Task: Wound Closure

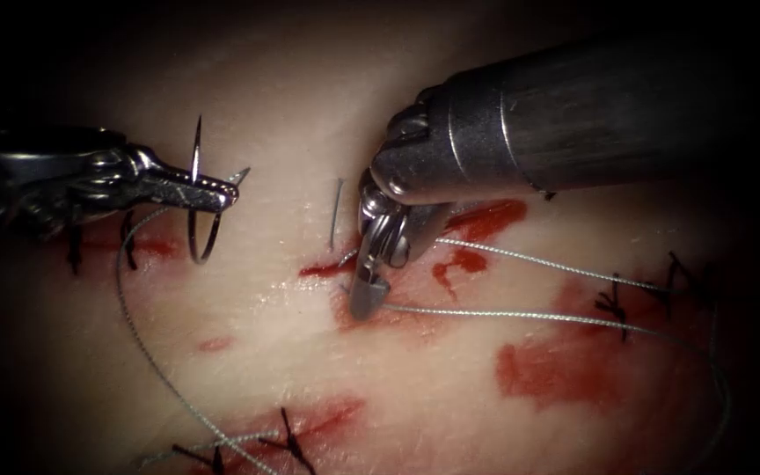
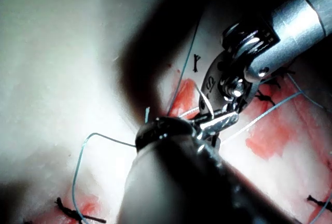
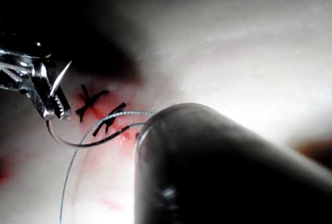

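My left tool (image 1: 226, 195) is shut on the curved needle (image 1: 193, 239) near the middle of its curve. The needle is out of the tissue (image 1: 248, 352), to the left of the open cut (image 1: 327, 268), with its point up and its belly hanging below the jaws. The right wrist view has the same tool (image 3: 49, 102) and needle (image 3: 78, 142). My right tool (image 1: 364, 299) points straight down at the cut, tips against the tissue, jaws shut on the thread (image 1: 529, 315), which runs off to the right. Its jaws (image 2: 218, 123) are also in the left wrist view.
Dark knotted stitches sit at the left (image 1: 129, 242), the right (image 1: 613, 303) and the bottom (image 1: 288, 440). A short thread end (image 1: 336, 211) stands beside the right tool's wrist. Red fluid (image 1: 556, 369) stains the tissue. A long thread loop (image 1: 160, 369) trails from under the left tool.
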Controlling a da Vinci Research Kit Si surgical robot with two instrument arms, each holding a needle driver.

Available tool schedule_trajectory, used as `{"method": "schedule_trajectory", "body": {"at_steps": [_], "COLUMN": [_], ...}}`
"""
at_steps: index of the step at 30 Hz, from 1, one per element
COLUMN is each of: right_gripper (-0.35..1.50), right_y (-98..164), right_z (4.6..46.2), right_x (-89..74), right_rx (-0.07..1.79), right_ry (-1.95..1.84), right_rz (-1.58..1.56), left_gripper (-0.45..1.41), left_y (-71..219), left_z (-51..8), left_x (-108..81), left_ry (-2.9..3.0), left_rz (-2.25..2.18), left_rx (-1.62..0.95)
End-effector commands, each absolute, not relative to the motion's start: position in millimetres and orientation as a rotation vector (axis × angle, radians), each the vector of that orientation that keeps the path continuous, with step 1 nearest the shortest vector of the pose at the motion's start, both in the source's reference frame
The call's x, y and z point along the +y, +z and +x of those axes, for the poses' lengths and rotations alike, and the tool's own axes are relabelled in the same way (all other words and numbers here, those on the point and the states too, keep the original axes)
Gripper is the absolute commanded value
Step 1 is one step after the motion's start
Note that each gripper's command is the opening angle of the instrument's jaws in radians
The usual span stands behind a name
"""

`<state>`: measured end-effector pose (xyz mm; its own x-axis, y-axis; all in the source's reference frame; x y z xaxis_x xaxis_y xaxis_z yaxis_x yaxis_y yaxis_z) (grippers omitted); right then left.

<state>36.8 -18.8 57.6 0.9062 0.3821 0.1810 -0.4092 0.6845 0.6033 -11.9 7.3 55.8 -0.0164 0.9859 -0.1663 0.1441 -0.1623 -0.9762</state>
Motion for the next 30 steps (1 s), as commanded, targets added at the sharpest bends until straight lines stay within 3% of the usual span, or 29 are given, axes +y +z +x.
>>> {"method": "schedule_trajectory", "body": {"at_steps": [1, 4, 5, 7, 16, 30], "right_gripper": [0.64, 0.61, -0.08, -0.35, -0.35, -0.35], "right_y": [58.5, 59.6, 60.2, 60.5, 59.3, 57.9], "right_z": [37.7, 37.7, 37.7, 37.7, 33.4, 10.4], "right_x": [-19.2, -19.9, -20.3, -20.5, -19.4, -20.8], "right_rx": [-0.039, -0.045, -0.052, -0.070, -0.098, -0.155], "right_ry": [0.440, 0.433, 0.427, 0.458, 0.509, 0.665], "right_rz": [0.677, 0.675, 0.683, 0.692, 0.730, 0.653], "left_gripper": [-0.45, -0.45, -0.45, -0.45, -0.45, -0.45], "left_y": [56.3, 56.3, 56.3, 56.3, 56.3, 56.7], "left_z": [-12.4, -12.4, -12.4, -12.4, -12.4, -13.2], "left_x": [7.1, 7.1, 7.1, 7.1, 7.1, 6.7], "left_ry": [1.281, 1.282, 1.281, 1.281, 1.281, 1.340], "left_rz": [-1.425, -1.425, -1.425, -1.425, -1.425, -1.499], "left_rx": [-1.254, -1.254, -1.254, -1.254, -1.254, -1.233]}}
